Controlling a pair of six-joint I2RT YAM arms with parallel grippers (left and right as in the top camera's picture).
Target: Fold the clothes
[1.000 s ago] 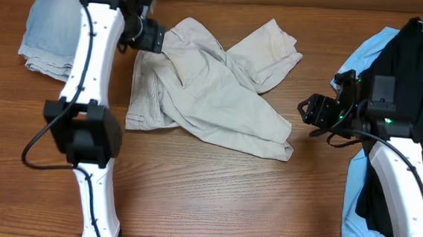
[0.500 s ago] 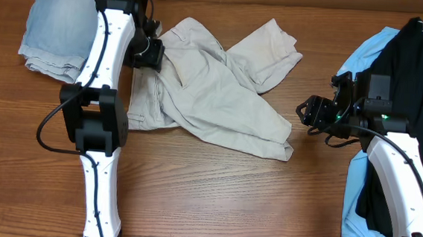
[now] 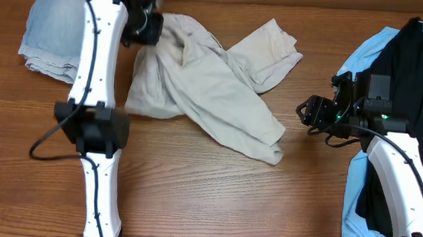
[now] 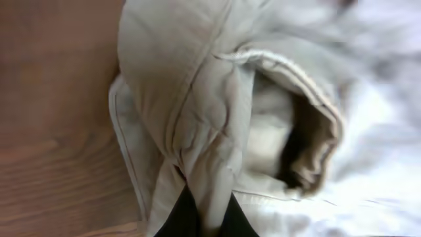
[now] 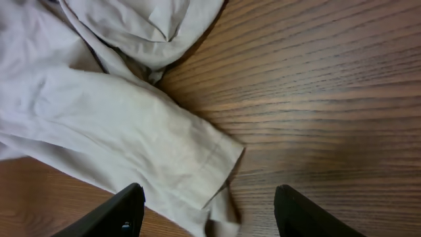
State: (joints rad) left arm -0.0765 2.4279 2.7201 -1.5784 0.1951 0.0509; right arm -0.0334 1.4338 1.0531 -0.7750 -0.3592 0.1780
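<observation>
The clothes, a large beige garment [image 3: 221,89], lie crumpled across the middle of the table, with one leg reaching to the back right. My left gripper [image 3: 155,29] is at its back left corner, shut on a fold of the beige cloth. The left wrist view shows that fold [image 4: 197,131] pinched between the two dark fingertips [image 4: 179,218], with a seamed opening to the right. My right gripper [image 3: 306,110] hovers open just right of the garment's near leg end [image 3: 273,147]. In the right wrist view the hem [image 5: 197,164] lies between the spread fingers [image 5: 125,210].
A folded piece of faded light-blue denim [image 3: 49,32] lies at the back left, beside the left arm. A black top [image 3: 417,66] lies on a sky-blue one [image 3: 351,203] along the right edge, under the right arm. Bare wood [image 3: 206,200] runs along the front.
The left gripper has shut on the garment's back left edge and drawn it toward the back. The cloth bunched up and its near leg end slid left. The right arm stayed still.
</observation>
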